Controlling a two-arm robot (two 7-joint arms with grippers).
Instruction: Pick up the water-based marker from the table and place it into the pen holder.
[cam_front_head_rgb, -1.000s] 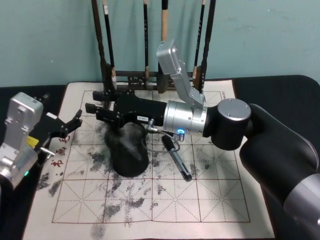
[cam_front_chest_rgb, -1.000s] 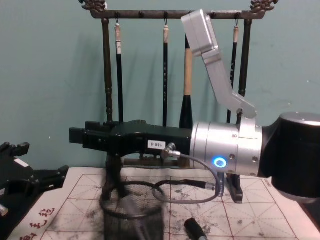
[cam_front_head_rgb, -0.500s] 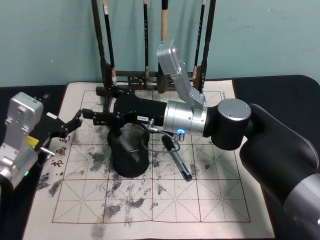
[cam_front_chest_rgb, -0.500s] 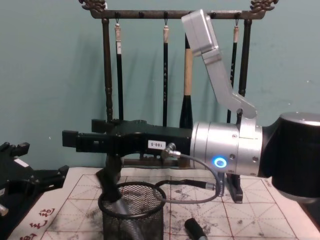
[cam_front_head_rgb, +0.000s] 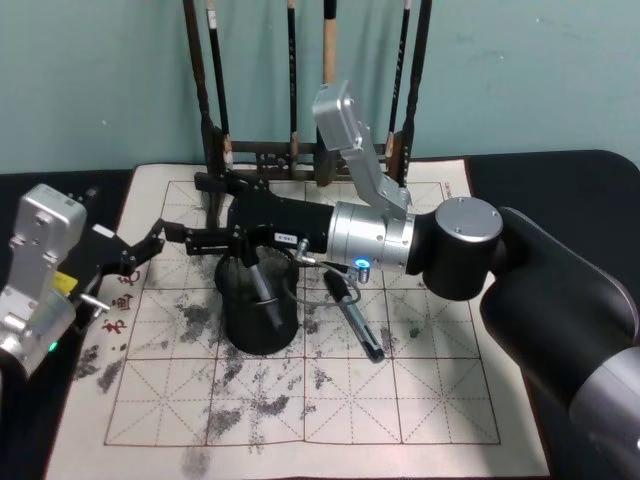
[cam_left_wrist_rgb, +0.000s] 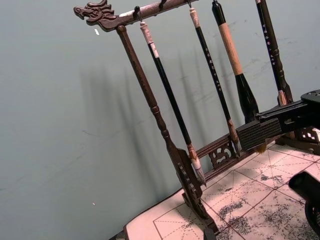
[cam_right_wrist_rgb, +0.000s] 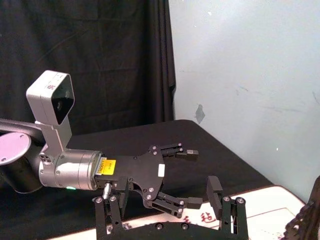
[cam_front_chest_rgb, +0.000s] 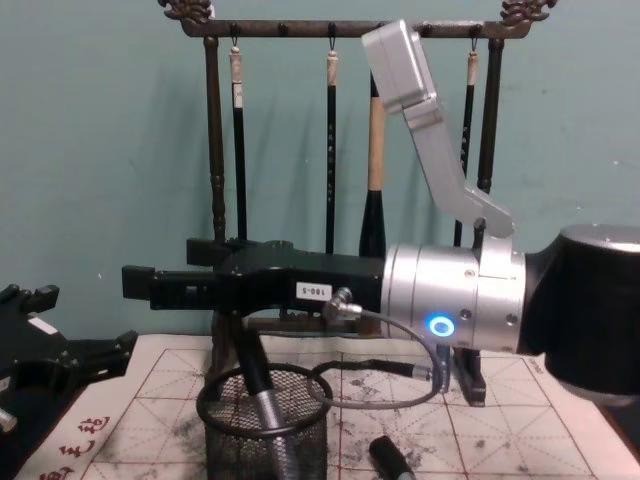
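Note:
The black wire-mesh pen holder (cam_front_head_rgb: 258, 312) (cam_front_chest_rgb: 265, 425) stands on the ink-stained practice mat (cam_front_head_rgb: 430, 400). A dark marker with a silver lower barrel (cam_front_head_rgb: 263, 283) (cam_front_chest_rgb: 260, 385) leans inside it, free of any finger. My right gripper (cam_front_head_rgb: 196, 210) (cam_front_chest_rgb: 168, 272) hovers level just above the holder's rim, open, with nothing between its fingers. A second dark marker (cam_front_head_rgb: 356, 318) (cam_front_chest_rgb: 392, 458) lies on the mat right of the holder. My left gripper (cam_front_head_rgb: 142, 249) (cam_right_wrist_rgb: 188, 177) sits parked at the mat's left edge, open and holding nothing.
A tall dark wooden brush rack (cam_front_head_rgb: 300, 150) (cam_left_wrist_rgb: 150, 100) (cam_front_chest_rgb: 215, 180) with several hanging brushes stands at the mat's far edge, close behind my right gripper. Black cloth (cam_front_head_rgb: 600, 200) covers the table around the mat. A grey cable (cam_front_chest_rgb: 390, 395) loops under my right wrist.
My right gripper's fingers have spread wide apart. The marker has dropped into the pen holder, which shook and settled, and now leans there on its own.

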